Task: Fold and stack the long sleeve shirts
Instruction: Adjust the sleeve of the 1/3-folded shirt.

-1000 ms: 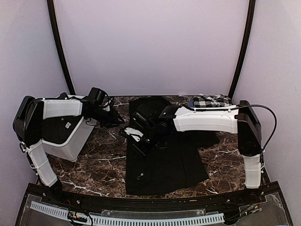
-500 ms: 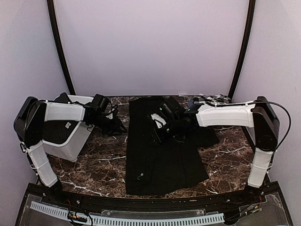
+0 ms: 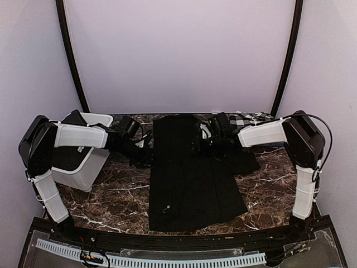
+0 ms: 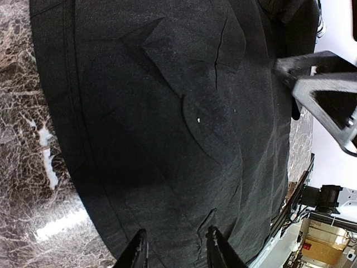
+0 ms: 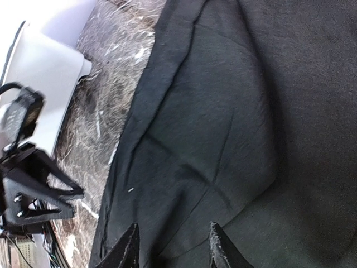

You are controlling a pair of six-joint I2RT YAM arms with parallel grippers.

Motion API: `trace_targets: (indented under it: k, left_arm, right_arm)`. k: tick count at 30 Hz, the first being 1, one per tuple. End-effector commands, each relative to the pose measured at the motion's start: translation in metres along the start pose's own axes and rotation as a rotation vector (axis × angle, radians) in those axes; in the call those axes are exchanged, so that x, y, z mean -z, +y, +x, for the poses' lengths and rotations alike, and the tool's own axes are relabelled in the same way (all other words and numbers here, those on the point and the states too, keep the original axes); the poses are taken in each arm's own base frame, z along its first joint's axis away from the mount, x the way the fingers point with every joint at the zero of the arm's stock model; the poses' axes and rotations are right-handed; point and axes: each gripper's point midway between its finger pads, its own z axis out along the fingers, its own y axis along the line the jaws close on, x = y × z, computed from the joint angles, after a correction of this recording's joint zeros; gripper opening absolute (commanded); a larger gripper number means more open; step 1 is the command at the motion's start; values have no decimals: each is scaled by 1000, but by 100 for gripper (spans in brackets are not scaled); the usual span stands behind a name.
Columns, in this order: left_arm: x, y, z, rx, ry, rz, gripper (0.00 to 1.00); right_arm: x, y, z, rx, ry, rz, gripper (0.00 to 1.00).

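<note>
step: lengthwise fold looks done, cross fold not yet | black shirt [image 3: 189, 178]: flat on table [image 3: 111, 195], middle | left gripper [image 4: 175, 233]: open, empty, at shirt's left edge | right gripper [image 5: 174, 226]: open, empty, over far part | next: likely grasp far corners, both together

The top camera looks down from above and behind the arm bases [image 3: 60, 219], taking in the whole worktop [image 3: 111, 190]. Both wrist cameras hang close over the black shirt [image 3: 189, 178], facing each other across its far end, which all three views share.
</note>
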Motion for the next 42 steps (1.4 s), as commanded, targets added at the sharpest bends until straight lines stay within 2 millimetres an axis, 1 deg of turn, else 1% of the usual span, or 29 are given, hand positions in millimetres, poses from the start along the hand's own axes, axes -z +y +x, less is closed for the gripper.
trace_targets:
  k: [1,7,10,13,21,28,31,35,37,40,41,42]
  left_arm:
    - [12,-16,-1,-28,0,18,34]
    - [13,-17,1,-27,9,13,34]
    - [14,-19,2,-31,9,16,34]
    - [14,-23,2,-32,10,22,34]
    - [13,-30,3,-38,12,32,34]
    - [9,-37,6,-47,22,45,34]
    - [6,-37,8,-48,29,45,34]
    - [2,-33,10,-45,36,33,34]
    - [-1,-28,13,-38,44,17,34]
    - [-8,-13,22,-24,70,-24,34]
    - [-9,-11,25,-22,75,-27,34]
    - [-11,-7,28,-22,80,-34,34]
  right_arm:
    - [-7,-6,-11,-52,-40,-34,41]
    - [-13,-24,-7,-90,-43,21,48]
    - [-20,-29,-1,-119,-30,18,48]
    - [-26,-31,2,-139,-23,9,48]
    - [-31,-32,4,-156,-20,8,48]
    - [-40,-34,7,-175,-18,2,43]
    - [-43,-34,4,-179,-22,2,40]
    - [-40,-28,-5,-171,-41,-4,30]
    - [-37,-25,-10,-164,-52,-2,22]
    - [-34,-20,-17,-154,-67,-4,5]
    - [-33,-20,-20,-154,-72,-2,1]
    - [-32,-20,-21,-151,-75,0,0]
